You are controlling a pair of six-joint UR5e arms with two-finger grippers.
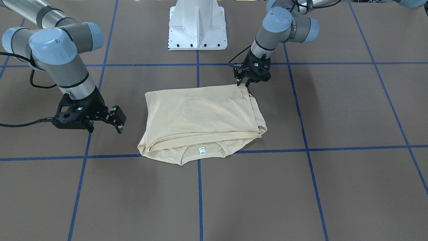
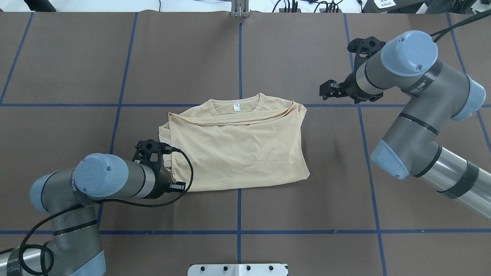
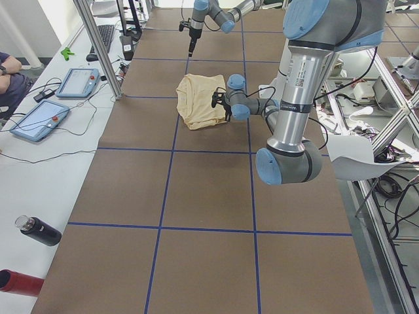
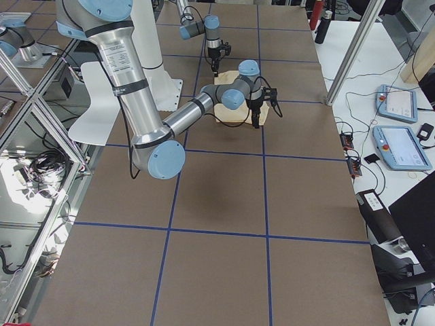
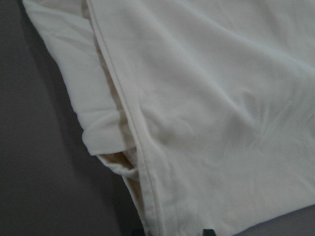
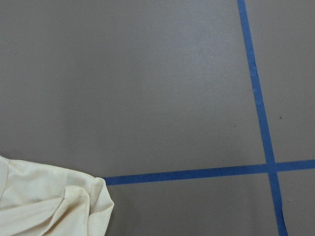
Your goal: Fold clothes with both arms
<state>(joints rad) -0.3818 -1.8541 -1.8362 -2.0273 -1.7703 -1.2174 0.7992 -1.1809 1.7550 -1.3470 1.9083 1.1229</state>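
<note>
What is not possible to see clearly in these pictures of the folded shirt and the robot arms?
- Writing on the small white neck label of the folded cream shirt: too small in every view.
- Shirt's underside: pressed against the brown table.

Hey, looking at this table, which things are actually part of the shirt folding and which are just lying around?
Part of the job:
pale cream folded cloth shirt
left arm's black pincer
right arm's black pincer

Just lying about:
white metal base pedestal
blue tape grid lines
blue-edged control tablets on the side bench
black bottle
red cylinder
</note>
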